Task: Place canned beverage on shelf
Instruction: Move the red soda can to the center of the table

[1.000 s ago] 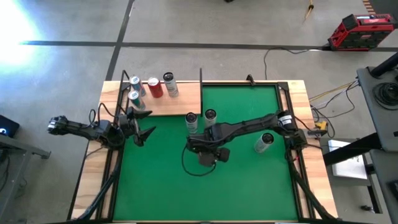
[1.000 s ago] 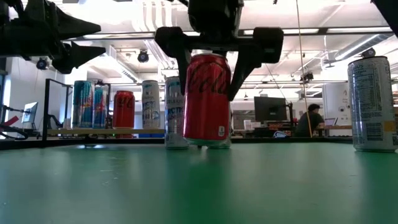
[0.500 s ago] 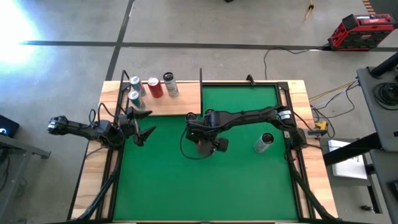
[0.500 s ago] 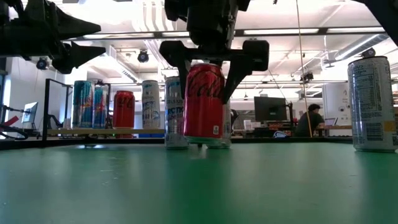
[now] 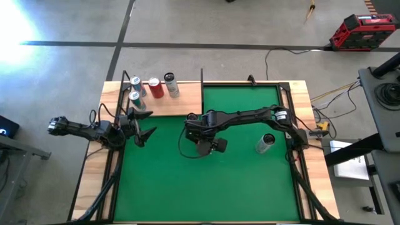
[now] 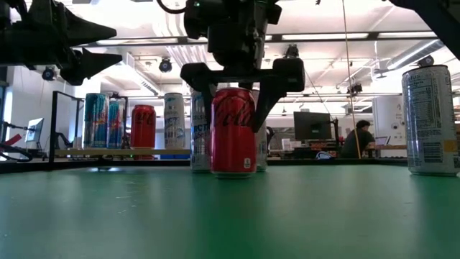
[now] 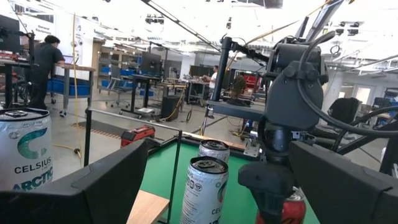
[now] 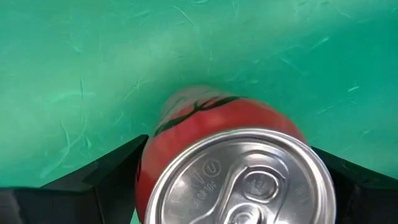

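Note:
A red cola can (image 6: 233, 133) stands upright between the fingers of my right gripper (image 6: 234, 122), which is shut on it over the green mat (image 5: 162, 181), just off the shelf's near right corner. In the high view the arm (image 5: 199, 132) hides the can. The can's base is at mat level; I cannot tell whether it touches. The shelf (image 5: 178, 106), a light-wood board with black rods, lies at the far left and carries several cans (image 5: 154, 87). My left gripper (image 5: 140, 127) waits open by the shelf's near left side, holding nothing. My right gripper pinches the red can's upper side wall (image 6: 219, 108) between its two fingers (image 8: 106, 177), one on each opposite side. The fingers come from above, slanting steeply down. The can stays upright, its top (image 8: 239, 180) facing the wrist.
Two silver cans (image 7: 202, 186) stand on the mat right behind the red can, next to the shelf's right edge. Another silver can (image 5: 267, 142) stands on the mat's right part. The shelf's upright black rod (image 5: 202, 78) rises at its far right corner.
My right gripper has carried the red can toward the table's far edge and a little left, nearer the shelf, and has sunk slightly; the can's base has come down to mat level. The can stays upright.

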{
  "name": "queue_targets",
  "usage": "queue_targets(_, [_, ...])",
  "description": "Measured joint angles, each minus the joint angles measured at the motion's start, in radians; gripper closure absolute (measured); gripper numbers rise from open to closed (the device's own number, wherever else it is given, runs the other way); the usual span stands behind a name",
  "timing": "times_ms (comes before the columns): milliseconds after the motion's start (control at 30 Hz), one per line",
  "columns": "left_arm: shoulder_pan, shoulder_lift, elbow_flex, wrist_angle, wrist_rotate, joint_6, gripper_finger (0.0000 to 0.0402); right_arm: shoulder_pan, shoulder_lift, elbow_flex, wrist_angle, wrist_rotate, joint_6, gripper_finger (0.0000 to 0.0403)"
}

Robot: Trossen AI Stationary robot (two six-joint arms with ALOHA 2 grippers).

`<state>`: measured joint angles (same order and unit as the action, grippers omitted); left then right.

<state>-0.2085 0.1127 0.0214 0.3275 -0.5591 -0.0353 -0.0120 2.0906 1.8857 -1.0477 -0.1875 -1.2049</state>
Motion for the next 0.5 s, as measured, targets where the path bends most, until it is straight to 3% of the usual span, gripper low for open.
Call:
queue_targets(267, [0.000,0.000,0.000,0.000,0.000,0.000,0.0027,0.000,0.002,0.006,0.003,0.003,0.063,0.0072])
queue_targets(500, [0.000,0.000,0.000,0.000,0.000,0.000,0.0027,0.001,0.006,0.006,0.012,0.007,0.105,0.0022])
